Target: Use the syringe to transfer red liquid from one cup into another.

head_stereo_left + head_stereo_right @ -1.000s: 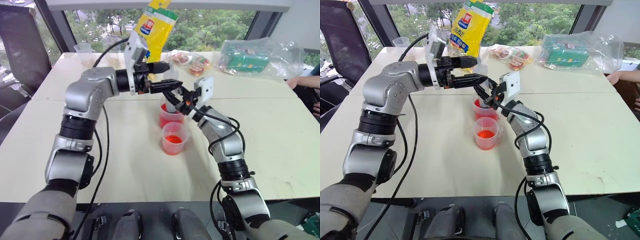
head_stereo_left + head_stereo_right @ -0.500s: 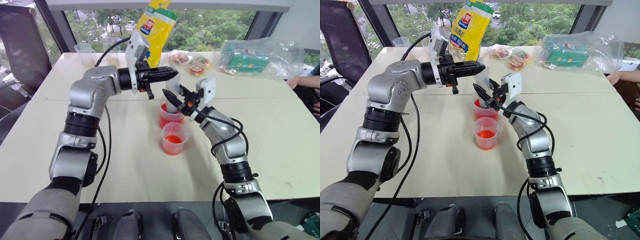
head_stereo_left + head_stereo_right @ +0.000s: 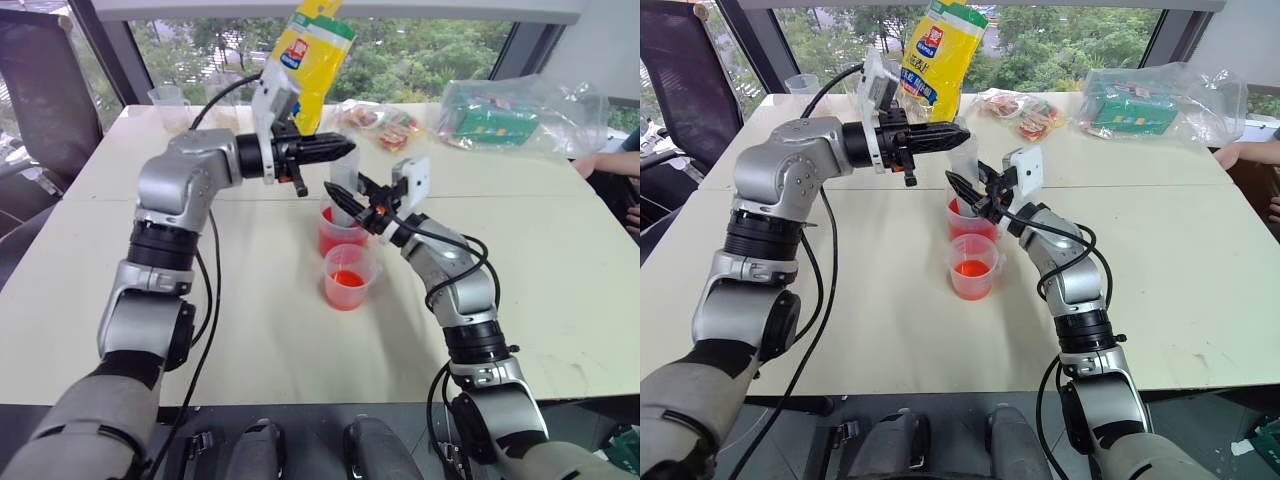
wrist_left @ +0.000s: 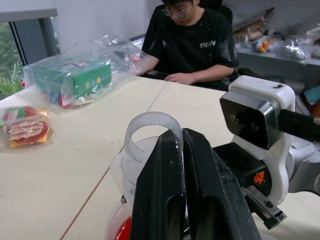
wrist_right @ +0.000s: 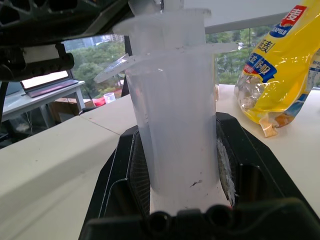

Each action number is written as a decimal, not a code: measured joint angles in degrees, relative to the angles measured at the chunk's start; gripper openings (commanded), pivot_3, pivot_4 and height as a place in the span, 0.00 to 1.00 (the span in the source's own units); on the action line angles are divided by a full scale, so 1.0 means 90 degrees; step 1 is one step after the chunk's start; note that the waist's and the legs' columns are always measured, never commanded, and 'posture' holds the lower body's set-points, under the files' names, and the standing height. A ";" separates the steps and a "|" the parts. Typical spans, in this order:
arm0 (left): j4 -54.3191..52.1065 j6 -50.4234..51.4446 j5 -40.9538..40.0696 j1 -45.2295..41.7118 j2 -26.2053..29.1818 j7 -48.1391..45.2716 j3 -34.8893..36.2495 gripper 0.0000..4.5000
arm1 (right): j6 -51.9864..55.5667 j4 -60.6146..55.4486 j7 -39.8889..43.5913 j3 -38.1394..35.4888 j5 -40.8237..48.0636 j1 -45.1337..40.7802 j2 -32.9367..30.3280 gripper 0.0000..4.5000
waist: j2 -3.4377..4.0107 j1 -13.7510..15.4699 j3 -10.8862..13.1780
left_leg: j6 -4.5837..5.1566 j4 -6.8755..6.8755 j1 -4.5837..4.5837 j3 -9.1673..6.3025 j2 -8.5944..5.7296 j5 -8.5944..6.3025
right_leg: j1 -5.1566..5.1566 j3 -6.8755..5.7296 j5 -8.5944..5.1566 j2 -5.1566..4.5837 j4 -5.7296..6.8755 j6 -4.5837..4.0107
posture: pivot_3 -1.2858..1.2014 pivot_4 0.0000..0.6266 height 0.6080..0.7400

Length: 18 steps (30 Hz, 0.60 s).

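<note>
Office: windowed room, tables, chair

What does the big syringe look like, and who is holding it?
The syringe is a thick, cloudy clear plastic tube with flat wings near its top and a ring-shaped plunger handle. It stands nearly upright over the taller cup of red liquid. The right gripper is shut on its barrel, and the left gripper is shut on the plunger ring on top. Its tip is hidden.
</note>
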 measured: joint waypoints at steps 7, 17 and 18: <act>0.0109 -0.0002 0.0007 -0.0119 0.0015 -0.0011 0.0000 0.02 | -0.0001 0.0044 0.0001 -0.0009 0.0018 -0.0005 -0.0002 0.31 | 0.0000 0.0000 0.0000 | 0.0000 0.0000 0.0000 0.0000 0.0000 0.0000 | 0.0000 0.0000 0.0000 0.0000 0.0000 0.0000 | 0.52 0.24 1.00; 0.0132 -0.0016 0.0011 -0.0198 0.0021 -0.0009 0.0005 0.02 | 0.0019 0.0039 0.0001 -0.0008 0.0019 -0.0003 -0.0032 0.31 | 0.0000 0.0000 0.0000 | 0.0000 0.0000 0.0000 0.0000 0.0000 0.0000 | 0.0000 0.0000 0.0000 0.0000 0.0000 0.0000 | 0.52 0.24 1.00; 0.0119 -0.0017 0.0011 -0.0197 0.0022 -0.0005 0.0006 0.02 | 0.0030 0.0027 0.0000 -0.0008 0.0022 -0.0005 -0.0038 0.31 | 0.0000 0.0000 0.0000 | 0.0000 0.0000 0.0000 0.0000 0.0000 0.0000 | 0.0000 0.0000 0.0000 0.0000 0.0000 0.0000 | 0.52 0.24 1.00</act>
